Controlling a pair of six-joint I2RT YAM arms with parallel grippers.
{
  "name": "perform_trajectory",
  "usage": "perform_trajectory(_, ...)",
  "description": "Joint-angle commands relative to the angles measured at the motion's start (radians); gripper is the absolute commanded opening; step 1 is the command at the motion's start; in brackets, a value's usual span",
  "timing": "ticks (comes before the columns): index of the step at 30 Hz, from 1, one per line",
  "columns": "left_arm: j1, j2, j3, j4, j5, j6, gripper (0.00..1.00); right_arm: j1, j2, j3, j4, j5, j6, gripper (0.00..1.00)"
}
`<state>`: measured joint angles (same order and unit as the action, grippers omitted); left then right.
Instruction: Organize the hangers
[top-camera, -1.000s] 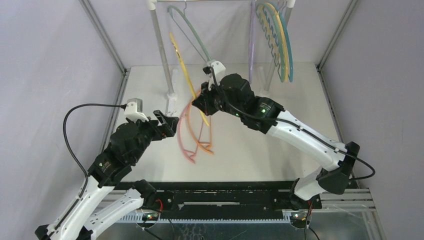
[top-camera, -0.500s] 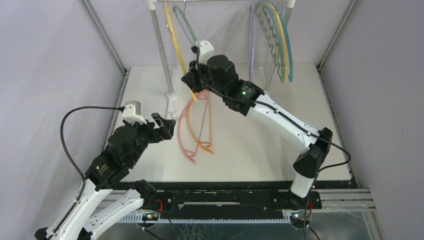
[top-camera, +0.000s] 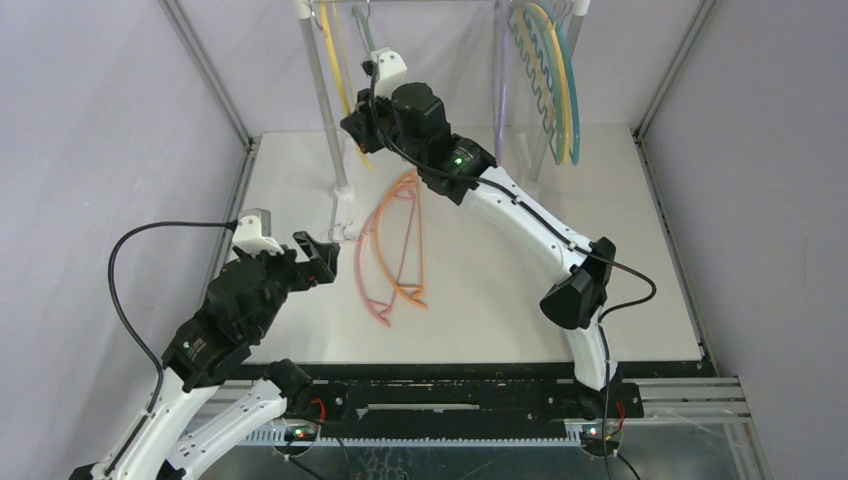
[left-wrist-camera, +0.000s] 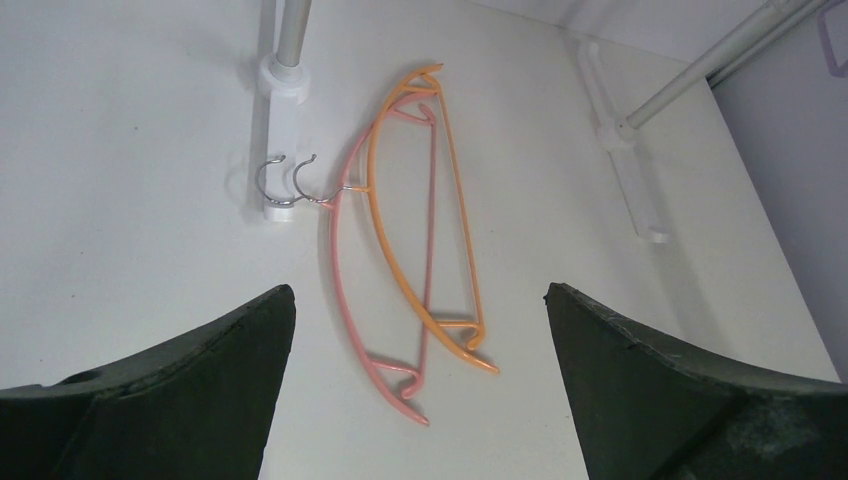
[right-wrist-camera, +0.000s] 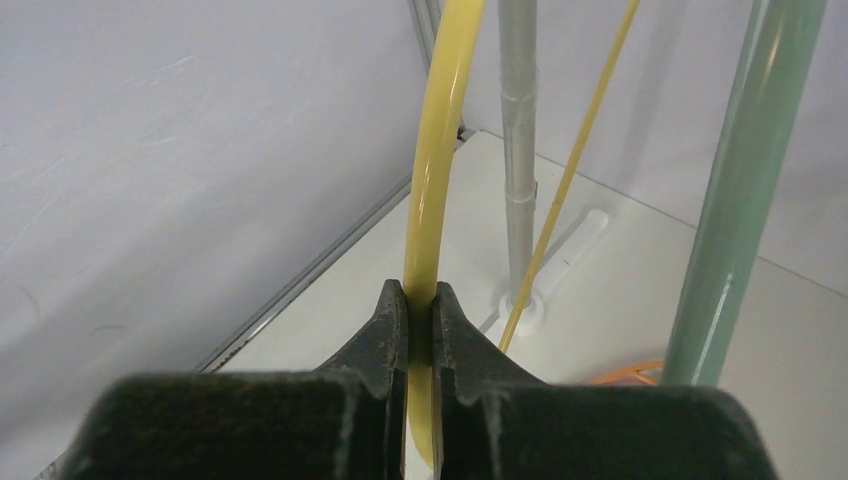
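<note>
The right gripper (right-wrist-camera: 420, 300) is pinched tight on the yellow hanger (right-wrist-camera: 441, 150). The curved arm of the hanger rises straight up out of the narrow gap between the two fingers, and its thin lower bar slants away just beyond the fingertips. To the right of those fingers stands a sage-green hanger (right-wrist-camera: 742, 200), close by but not touching them. A grey rail post (right-wrist-camera: 518, 150) lies farther beyond the tips. From above, the right gripper (top-camera: 352, 128) is up near the rail's left end. Whether the yellow hanger's (top-camera: 338, 60) hook sits on the rail cannot be told.

The left gripper (left-wrist-camera: 417, 290) is spread wide and holds nothing. Its dark fingers (left-wrist-camera: 200, 380) frame two hangers lying flat on the white table (left-wrist-camera: 130, 200) — the pink hanger (left-wrist-camera: 333, 270) and the orange hanger (left-wrist-camera: 460, 220), overlapping, both just beyond the fingertips. Their metal hooks (left-wrist-camera: 285, 175) point toward the left finger's side and touch the rail's white foot (left-wrist-camera: 282, 130).

Well off to the right of the right fingers, a lilac hanger (top-camera: 500, 80), wavy-barred ones (top-camera: 545, 80) and a teal hanger (top-camera: 573, 100) hang together.
</note>
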<state>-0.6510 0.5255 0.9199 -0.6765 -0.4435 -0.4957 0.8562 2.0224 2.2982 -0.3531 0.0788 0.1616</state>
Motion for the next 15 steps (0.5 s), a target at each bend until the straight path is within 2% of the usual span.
perform_trajectory(1,0.008,-0.022,0.042,-0.011,-0.042,0.023,0.99,-0.036,-0.002,0.067,0.093,0.012,-0.013,0.0)
perform_trajectory(9,0.01,-0.018,0.046,-0.019,-0.056,0.021,1.0,-0.116,0.028,0.082,0.12,0.002,0.1,0.0)
perform_trajectory(15,0.011,0.002,0.054,-0.017,-0.062,0.017,1.0,-0.133,0.11,0.22,0.071,-0.019,0.135,0.0)
